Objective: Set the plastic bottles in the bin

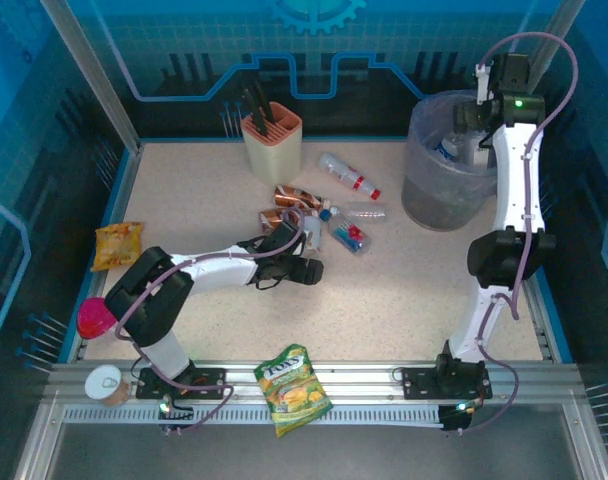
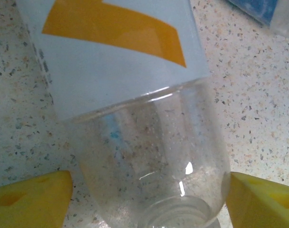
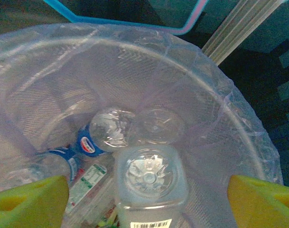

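Desk: a speckled desk (image 1: pixel 414 290), seen from above, with loose plastic bottles clustered just past its centre.
Left pincer: the left pincer (image 2: pixel 149 197) sits low over the desk. Its yellow fingers (image 2: pixel 33 197) stand either side of the clear end of a white-labelled bottle (image 2: pixel 130 90) with an orange stripe. They are close to its walls, but do not press it yet.
Right pincer: the right pincer (image 3: pixel 149 199) hangs over the bin's mouth, spread wide, its fingers (image 3: pixel 263 202) clear of everything below.
Bin: the grey bin (image 1: pixel 429 205), lined with a lavender bag, stands at 2 o'clock on the desk.
In the bin: a squarish bottle (image 3: pixel 149 183) lies directly beneath the right pincer. A blue-labelled bottle (image 3: pixel 94 140) is at 10 o'clock from it and a clear bottle (image 3: pixel 158 126) at 12 o'clock.
On the desk: a red-labelled bottle (image 1: pixel 349 177), a see-through bottle (image 1: pixel 364 211), a blue-and-red bottle (image 1: pixel 349 236) and brown bottles (image 1: pixel 287 197) lie between the centre and 12 o'clock.
Others: a peach holder (image 1: pixel 272 148) of black tools stands at 11 o'clock, a yellow snack bag (image 1: pixel 117 245) lies at 9 o'clock, and a green snack bag (image 1: pixel 294 388) lies at 6 o'clock on the front rail.
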Action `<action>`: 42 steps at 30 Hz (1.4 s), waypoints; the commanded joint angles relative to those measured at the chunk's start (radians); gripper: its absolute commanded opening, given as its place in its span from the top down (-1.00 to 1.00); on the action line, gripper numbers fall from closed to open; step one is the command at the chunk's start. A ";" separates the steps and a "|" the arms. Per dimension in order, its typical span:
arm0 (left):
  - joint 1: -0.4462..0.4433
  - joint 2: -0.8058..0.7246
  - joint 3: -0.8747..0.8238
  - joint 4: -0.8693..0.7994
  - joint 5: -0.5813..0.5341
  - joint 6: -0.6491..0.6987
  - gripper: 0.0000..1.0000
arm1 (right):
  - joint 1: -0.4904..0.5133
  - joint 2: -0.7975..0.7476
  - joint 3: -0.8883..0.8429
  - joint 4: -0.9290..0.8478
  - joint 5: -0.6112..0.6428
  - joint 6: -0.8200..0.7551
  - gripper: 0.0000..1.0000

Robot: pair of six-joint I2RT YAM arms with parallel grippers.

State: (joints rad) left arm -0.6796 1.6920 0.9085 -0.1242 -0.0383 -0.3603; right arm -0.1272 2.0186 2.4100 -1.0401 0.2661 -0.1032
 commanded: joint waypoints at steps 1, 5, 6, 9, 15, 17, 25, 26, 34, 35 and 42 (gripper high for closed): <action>-0.001 0.032 0.033 0.011 -0.023 0.014 -0.57 | 0.004 -0.085 0.034 -0.058 -0.098 0.062 -0.74; -0.001 0.052 0.038 0.021 -0.022 0.010 -0.39 | 0.027 -0.174 0.000 -0.089 -0.179 0.100 -0.74; -0.001 0.054 0.039 0.018 -0.021 0.007 -0.32 | 0.033 -0.206 -0.030 -0.084 -0.210 0.116 -0.73; -0.001 0.047 0.039 0.009 -0.021 0.004 -0.16 | 0.047 -0.312 -0.164 -0.036 -0.312 0.169 -0.73; -0.002 -0.024 0.008 0.005 -0.012 0.011 0.05 | 0.122 -0.517 -0.475 0.063 -0.447 0.302 -0.71; -0.002 -0.057 -0.004 0.009 0.003 0.014 0.07 | 0.187 -0.590 -0.602 0.115 -0.464 0.333 -0.70; -0.001 -0.290 -0.077 0.053 0.095 0.027 0.17 | 0.361 -0.762 -0.980 0.320 -0.670 0.517 -0.70; 0.002 -0.317 -0.090 0.075 0.127 0.030 0.30 | 0.380 -0.768 -1.015 0.350 -0.696 0.538 -0.70; 0.014 -0.469 -0.206 0.325 0.434 0.053 0.70 | 0.503 -0.706 -1.221 0.659 -0.859 0.715 -0.86; 0.015 -0.474 -0.212 0.344 0.450 0.049 0.72 | 0.512 -0.698 -1.235 0.685 -0.858 0.729 -0.89; 0.013 -0.448 -0.218 0.384 0.510 0.043 0.74 | 0.539 -0.642 -1.267 0.761 -0.849 0.767 -0.96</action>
State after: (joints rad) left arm -0.6720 1.2377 0.7036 0.1818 0.4007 -0.3340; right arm 0.3923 1.3605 1.1473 -0.3519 -0.5629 0.6304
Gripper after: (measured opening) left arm 0.578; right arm 0.985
